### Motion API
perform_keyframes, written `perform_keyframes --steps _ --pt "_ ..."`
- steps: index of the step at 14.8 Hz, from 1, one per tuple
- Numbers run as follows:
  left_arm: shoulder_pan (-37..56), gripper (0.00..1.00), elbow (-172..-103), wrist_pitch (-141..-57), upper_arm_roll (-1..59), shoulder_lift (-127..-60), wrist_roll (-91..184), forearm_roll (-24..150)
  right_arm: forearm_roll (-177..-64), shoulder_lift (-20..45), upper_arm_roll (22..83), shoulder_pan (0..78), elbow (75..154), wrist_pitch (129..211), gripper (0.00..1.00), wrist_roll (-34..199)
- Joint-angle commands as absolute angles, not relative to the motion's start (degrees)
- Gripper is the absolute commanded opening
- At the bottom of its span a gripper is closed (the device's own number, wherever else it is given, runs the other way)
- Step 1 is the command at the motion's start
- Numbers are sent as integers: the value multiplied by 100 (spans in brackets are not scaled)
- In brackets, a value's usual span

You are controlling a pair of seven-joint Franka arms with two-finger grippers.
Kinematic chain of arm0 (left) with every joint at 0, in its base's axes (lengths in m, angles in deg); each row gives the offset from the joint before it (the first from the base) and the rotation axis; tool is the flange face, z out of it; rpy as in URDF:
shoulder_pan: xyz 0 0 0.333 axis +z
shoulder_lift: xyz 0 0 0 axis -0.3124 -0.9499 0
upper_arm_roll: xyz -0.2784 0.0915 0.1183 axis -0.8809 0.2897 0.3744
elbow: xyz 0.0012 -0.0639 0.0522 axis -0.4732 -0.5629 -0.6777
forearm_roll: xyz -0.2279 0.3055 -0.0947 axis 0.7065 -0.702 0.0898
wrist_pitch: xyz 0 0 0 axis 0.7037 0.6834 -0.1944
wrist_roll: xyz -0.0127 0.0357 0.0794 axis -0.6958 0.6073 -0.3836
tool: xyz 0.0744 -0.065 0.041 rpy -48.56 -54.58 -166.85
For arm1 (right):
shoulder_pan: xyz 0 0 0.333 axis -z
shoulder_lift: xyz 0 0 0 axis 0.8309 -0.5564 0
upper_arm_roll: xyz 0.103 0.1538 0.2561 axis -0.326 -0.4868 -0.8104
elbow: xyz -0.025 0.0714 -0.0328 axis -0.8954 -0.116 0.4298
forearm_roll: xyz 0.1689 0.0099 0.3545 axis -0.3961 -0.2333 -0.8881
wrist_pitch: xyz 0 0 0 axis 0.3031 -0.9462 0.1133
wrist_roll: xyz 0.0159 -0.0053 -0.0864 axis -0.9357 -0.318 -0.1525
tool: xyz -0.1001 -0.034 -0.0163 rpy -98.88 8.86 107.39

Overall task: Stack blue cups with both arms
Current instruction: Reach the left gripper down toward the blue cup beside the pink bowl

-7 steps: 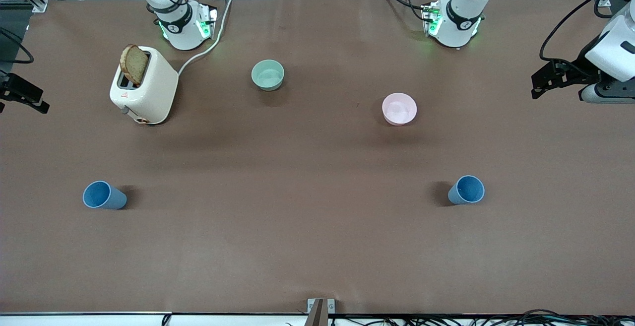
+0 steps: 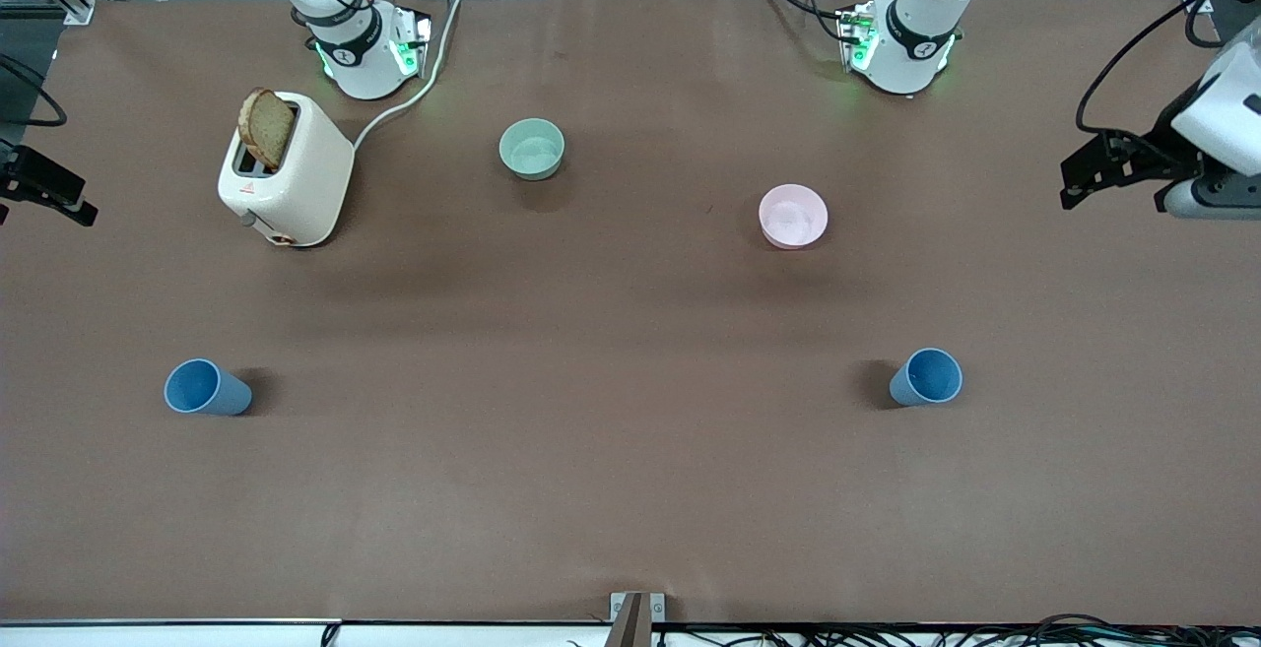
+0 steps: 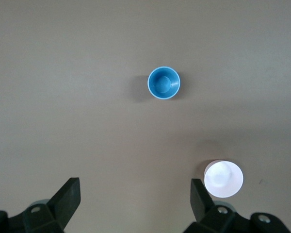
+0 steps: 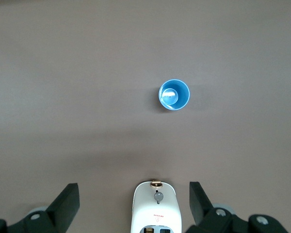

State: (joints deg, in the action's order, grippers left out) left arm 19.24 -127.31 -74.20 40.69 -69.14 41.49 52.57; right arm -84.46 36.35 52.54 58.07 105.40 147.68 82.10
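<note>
While both arms hang high, you have two smooth blue plastic cups standing upright and well apart on the matte brown tabletop (image 2: 630,489). One blue cup (image 2: 206,388) sits toward the right arm's end, nearer the front camera than the toaster (image 2: 286,170); the other blue cup (image 2: 927,377) sits toward the left arm's end, nearer the front camera than the pink bowl (image 2: 793,216). Each is a plain tapered tumbler with a round open rim (no handle).

Your left gripper (image 3: 134,206) hovers above the tabletop at the left arm's end, jaws spread wide and holding nothing; its wrist view looks straight down into the cup, with the glossy pink bowl close to one fingertip (image 3: 200,194). Your right gripper (image 4: 134,203) hovers at the right arm's end above the toaster, jaws likewise spread and empty.

A pale green bowl (image 2: 532,148) sits between the toaster and the pink bowl. You see a slice of brown bread (image 2: 266,128) sticking up from the cream toaster's slot.

Wide bare tabletop surrounds each cup on every side, and neither stands close to a table edge.
</note>
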Motion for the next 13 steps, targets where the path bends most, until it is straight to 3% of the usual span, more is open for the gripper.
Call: perform_keyframes --steps 1,7,11,13 --pt "2057 100 -12524 -8115 4071 -7731 4188 5220 -8431 3683 5247 5839 10559 14761 100 8086" --pt "2049 100 -13042 -9727 4036 -8944 4610 5167 -8413 3420 5256 5874 10594 15155 100 8033" --pt "2058 100 -13929 -10789 4019 -9165 4610 5167 -8500 2736 5247 6180 10550 15840 100 8041" --pt "2066 91 -14132 -11142 4019 -9384 4610 5167 -8519 2384 5247 6252 10541 16122 100 8042"
